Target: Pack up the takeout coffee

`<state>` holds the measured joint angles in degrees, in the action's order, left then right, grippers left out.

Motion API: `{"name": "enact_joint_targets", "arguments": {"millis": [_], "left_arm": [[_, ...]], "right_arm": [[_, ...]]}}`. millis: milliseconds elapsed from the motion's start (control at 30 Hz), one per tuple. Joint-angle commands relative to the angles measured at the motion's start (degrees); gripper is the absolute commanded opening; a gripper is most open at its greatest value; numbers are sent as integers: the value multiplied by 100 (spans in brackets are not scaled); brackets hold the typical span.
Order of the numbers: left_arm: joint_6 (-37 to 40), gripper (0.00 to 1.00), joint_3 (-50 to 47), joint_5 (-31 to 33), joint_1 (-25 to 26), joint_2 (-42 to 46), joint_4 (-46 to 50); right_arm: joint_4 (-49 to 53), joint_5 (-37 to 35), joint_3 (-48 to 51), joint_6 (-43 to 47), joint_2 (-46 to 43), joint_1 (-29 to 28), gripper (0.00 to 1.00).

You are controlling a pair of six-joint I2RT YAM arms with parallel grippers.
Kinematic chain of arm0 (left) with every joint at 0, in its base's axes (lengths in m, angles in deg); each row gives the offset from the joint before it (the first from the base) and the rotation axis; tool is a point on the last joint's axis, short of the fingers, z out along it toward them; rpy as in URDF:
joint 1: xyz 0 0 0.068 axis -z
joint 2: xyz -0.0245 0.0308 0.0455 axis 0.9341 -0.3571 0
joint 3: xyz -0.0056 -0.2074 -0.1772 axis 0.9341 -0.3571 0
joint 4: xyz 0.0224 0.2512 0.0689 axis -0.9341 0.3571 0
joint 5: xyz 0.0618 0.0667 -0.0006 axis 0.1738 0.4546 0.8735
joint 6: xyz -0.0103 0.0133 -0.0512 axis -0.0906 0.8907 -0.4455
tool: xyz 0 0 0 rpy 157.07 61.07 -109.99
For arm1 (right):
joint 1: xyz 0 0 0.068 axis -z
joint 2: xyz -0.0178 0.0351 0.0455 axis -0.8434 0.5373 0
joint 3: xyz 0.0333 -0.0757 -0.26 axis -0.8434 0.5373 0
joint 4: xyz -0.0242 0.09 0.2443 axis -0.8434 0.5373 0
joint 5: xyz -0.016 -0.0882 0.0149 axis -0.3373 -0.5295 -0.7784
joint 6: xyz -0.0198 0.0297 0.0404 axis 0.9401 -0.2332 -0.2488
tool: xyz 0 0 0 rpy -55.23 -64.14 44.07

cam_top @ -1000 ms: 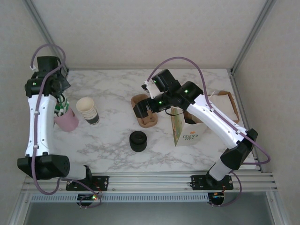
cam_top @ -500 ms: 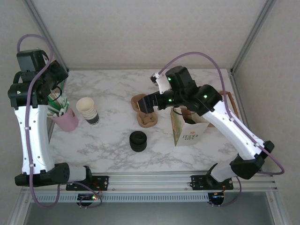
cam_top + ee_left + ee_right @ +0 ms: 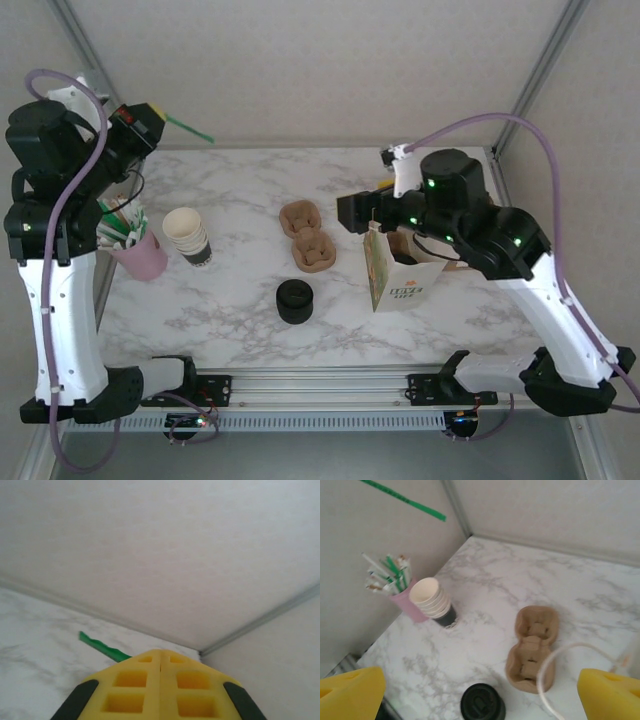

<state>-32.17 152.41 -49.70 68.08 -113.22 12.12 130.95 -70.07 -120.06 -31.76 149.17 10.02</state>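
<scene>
Left gripper (image 3: pixel 152 117) is raised at far left, jaws closed on a green stick (image 3: pixel 188 129). Right gripper (image 3: pixel 348 212) hovers with jaws fully spread, just far of the paper bag (image 3: pixel 398 282). A squat black round piece (image 3: pixel 294 301) stands near centre. Cannot tell whether it is a lidded cup or lids alone. The stack of lidless cups (image 3: pixel 187 237) stands left of it.

The left claw (image 3: pixel 160 652) is clamping tight on a thin green stick (image 3: pixel 102 647), which is jutting out past its tip toward the right, over the marbled worktop (image 3: pixel 35 640) beyond.
</scene>
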Motion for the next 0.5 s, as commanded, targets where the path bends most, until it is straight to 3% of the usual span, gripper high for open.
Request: {"name": "enact_joint_targets", "arguments": {"millis": [0,333,467], "left_arm": [[-427,0,-125,-349,418,-10,-844],[-501,0,-55,116,2205,-664,-1567],[-368,0,476,246,2953,-1294,-1574]], "right_arm": [[390,-1061,-123,-69,-302,38,99],[1263,-2405,230,-728,-1499,37,99],[1665,-2654,354,-1021,-1823,40,99]]}}
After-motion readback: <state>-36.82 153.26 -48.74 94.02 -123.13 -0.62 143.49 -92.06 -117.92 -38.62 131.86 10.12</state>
